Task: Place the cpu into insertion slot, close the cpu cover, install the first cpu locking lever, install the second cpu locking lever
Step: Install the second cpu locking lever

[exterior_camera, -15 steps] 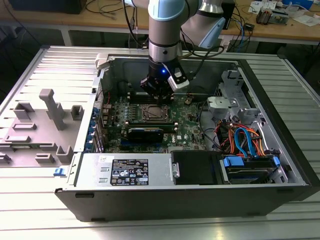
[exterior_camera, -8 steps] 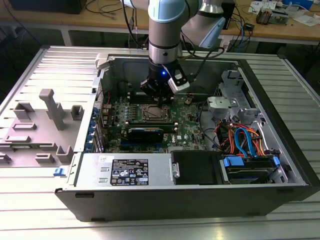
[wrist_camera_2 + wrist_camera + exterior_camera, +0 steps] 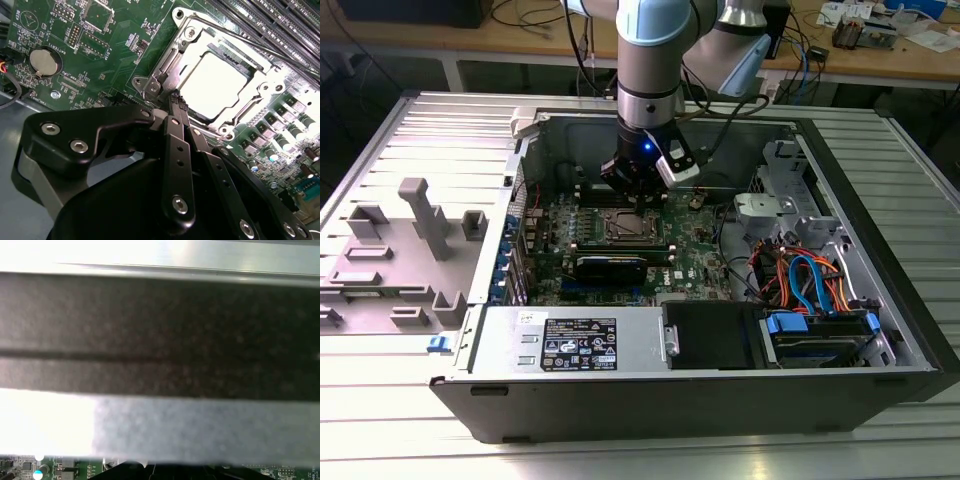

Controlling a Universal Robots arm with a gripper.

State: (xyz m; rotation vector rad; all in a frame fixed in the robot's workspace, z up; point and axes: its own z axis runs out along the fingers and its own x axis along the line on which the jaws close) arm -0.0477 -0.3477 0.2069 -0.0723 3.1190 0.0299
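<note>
As seen in exterior view: gripper lowered into open computer case, directly above insertion slot near motherboard centre. Second wrist view: cpu seated in insertion slot, cpu cover closed over it; gripper fingers pressed together, tips at cover edge. First wrist view: blurred case wall.

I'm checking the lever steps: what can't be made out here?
- Second wrist view: the socket corner nearest the gripper is hidden by its shut jaws; whether a lever is caught there is unclear.
- Exterior view: the cpu cover is too small to tell whether the levers are latched.
- First wrist view: a blurred dark band hides the motherboard.
</note>
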